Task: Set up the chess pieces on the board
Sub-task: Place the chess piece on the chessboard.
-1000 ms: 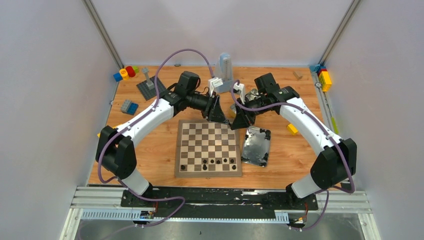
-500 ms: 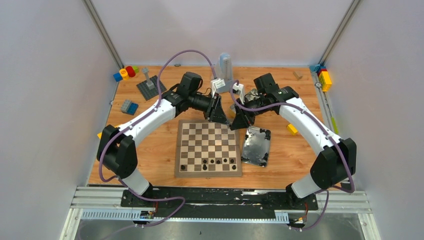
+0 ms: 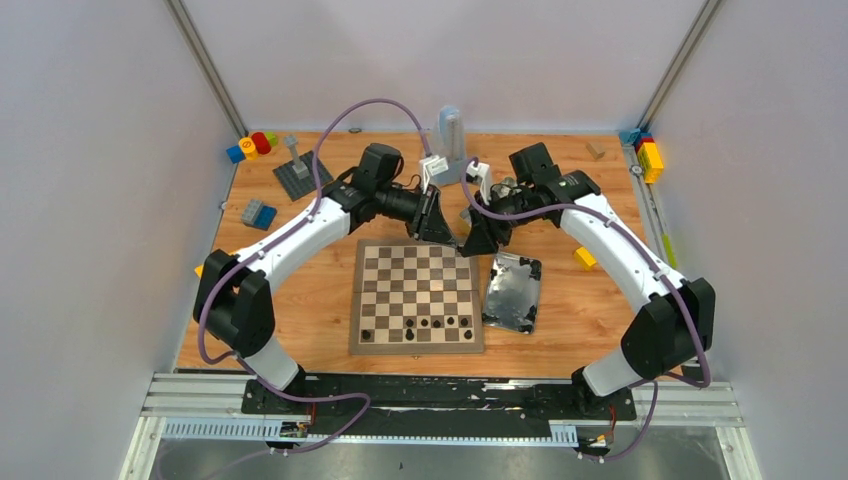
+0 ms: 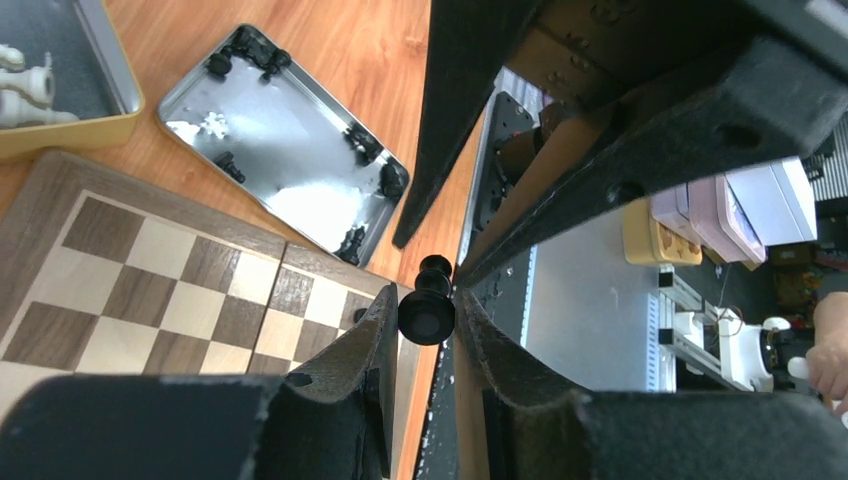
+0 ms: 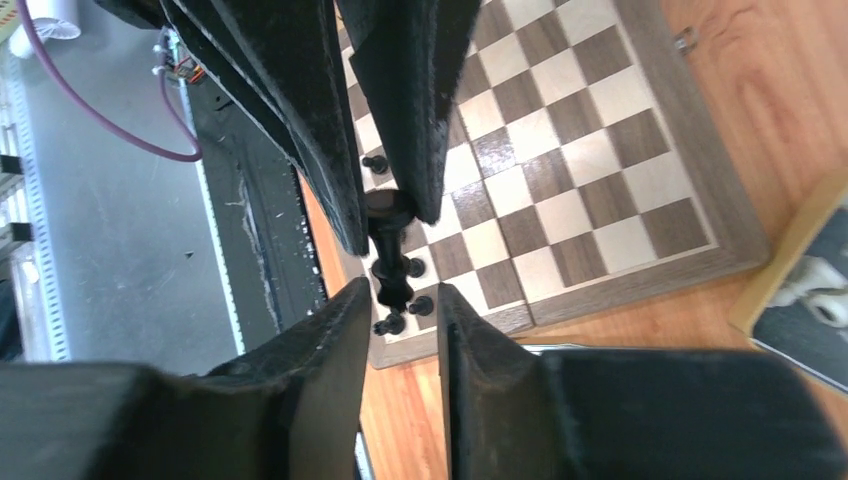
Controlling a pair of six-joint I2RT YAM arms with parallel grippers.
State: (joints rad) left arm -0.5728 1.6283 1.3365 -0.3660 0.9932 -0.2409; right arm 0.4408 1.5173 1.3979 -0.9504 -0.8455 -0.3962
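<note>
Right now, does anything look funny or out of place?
Yes. One black chess piece is up in the air, held sideways in the left gripper, facing the open right gripper, not standing on the board. More black pieces lie scattered along the edges of the metal tin.

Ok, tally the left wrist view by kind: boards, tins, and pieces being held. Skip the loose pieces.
Chessboard: 1
Tins: 2 (one silver, one yellow-rimmed)
Held black piece: 1
Total: 4
</note>
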